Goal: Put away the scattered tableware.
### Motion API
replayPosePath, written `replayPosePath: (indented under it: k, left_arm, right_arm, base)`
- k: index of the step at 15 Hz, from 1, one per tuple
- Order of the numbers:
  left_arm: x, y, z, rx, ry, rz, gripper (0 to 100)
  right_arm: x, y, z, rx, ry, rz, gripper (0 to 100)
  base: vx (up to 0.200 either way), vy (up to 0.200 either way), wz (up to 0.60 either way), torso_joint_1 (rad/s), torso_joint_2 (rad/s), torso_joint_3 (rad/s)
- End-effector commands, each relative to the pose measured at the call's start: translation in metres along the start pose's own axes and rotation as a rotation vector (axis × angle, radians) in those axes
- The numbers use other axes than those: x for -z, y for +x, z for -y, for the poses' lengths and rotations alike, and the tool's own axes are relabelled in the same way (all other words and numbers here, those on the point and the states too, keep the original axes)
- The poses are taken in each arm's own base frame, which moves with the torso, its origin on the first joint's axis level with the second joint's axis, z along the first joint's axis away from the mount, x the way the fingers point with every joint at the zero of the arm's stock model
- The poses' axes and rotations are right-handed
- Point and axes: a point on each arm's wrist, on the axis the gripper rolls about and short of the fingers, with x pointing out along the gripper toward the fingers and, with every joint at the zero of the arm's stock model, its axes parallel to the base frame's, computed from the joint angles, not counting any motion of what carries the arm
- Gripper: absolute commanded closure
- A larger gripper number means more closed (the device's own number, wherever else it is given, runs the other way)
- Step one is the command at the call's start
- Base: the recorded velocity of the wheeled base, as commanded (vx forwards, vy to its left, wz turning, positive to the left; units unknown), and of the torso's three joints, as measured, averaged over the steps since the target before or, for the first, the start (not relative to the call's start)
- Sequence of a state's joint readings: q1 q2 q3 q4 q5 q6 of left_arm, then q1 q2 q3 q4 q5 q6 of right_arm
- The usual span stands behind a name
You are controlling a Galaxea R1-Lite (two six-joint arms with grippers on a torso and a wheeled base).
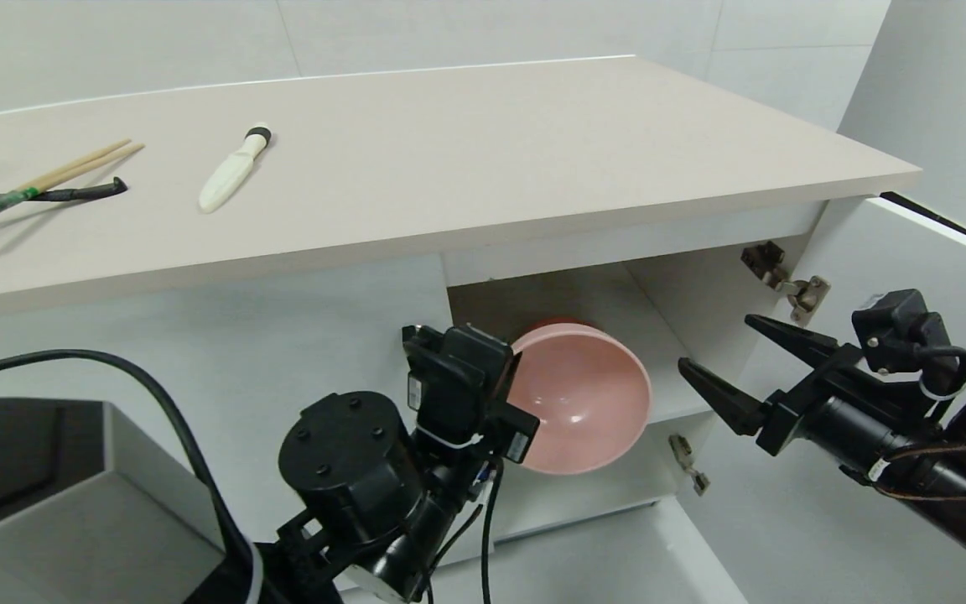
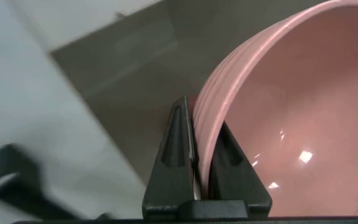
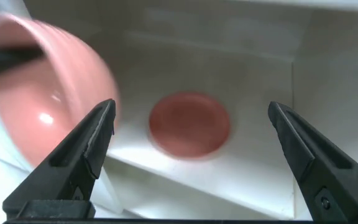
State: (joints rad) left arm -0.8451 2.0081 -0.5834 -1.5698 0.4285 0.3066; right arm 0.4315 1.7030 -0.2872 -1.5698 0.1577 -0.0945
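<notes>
A pink bowl (image 1: 588, 394) hangs tilted at the mouth of the open cabinet, its hollow facing outward. My left gripper (image 2: 201, 146) is shut on the pink bowl (image 2: 291, 106), one finger on each side of its rim. A red plate (image 3: 189, 124) lies flat on the cabinet shelf (image 3: 253, 168), behind the pink bowl (image 3: 39, 93). My right gripper (image 1: 743, 365) is open with nothing between its fingers, to the right of the bowl by the open door. On the countertop lie chopsticks (image 1: 38, 180), a black utensil (image 1: 72, 195) and a cream knife (image 1: 234, 169).
The cabinet door (image 1: 911, 335) stands open on the right, with hinges (image 1: 789, 281) on the side wall. A closed white door panel (image 1: 198, 377) is left of the opening. The countertop (image 1: 533, 143) reaches back to a tiled wall.
</notes>
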Motion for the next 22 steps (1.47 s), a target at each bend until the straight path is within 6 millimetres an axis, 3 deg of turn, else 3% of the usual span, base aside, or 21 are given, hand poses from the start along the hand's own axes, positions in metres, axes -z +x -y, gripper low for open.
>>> replayPosePath:
  k: [1, 5, 8, 12, 16, 19, 22]
  left_arm:
    - [0.014, 0.018, 0.017, 0.002, 0.002, -0.008, 100]
    - [0.026, 0.046, 0.034, -0.05, -0.003, 0.007, 100]
    - [0.017, 0.069, 0.042, -0.088, -0.053, 0.082, 100]
    - [0.009, 0.063, 0.056, -0.051, -0.067, 0.1, 100]
    - [0.0, 0.062, 0.053, -0.056, -0.095, 0.121, 100]
    - [-0.011, 0.06, 0.046, -0.064, -0.149, 0.145, 100]
    - [-0.01, 0.059, 0.045, -0.067, -0.149, 0.139, 100]
  right_arm:
    - [-0.007, -0.003, 0.0, 0.003, -0.006, 0.026, 0]
    - [-0.003, -0.002, -0.001, -0.003, -0.003, 0.012, 0]
    - [0.012, 0.004, 0.0, -0.001, 0.012, -0.043, 0]
    - [0.021, 0.013, 0.008, 0.023, 0.016, -0.064, 0]
    - [0.022, 0.031, 0.014, 0.036, 0.008, -0.037, 0]
    - [0.028, 0.034, 0.014, 0.035, 0.009, -0.055, 0]
    - [0.021, 0.041, 0.007, 0.009, 0.001, -0.02, 0]
  base:
    - [0.0, 0.0, 0.0, 0.0, 0.0, 0.0]
    - [0.0, 0.0, 0.0, 0.0, 0.0, 0.0]
    - [0.0, 0.0, 0.0, 0.0, 0.0, 0.0]
    - [0.0, 0.0, 0.0, 0.0, 0.0, 0.0]
    - [0.0, 0.0, 0.0, 0.0, 0.0, 0.0]
    - [0.0, 0.0, 0.0, 0.0, 0.0, 0.0]
    - [0.0, 0.0, 0.0, 0.0, 0.0, 0.0]
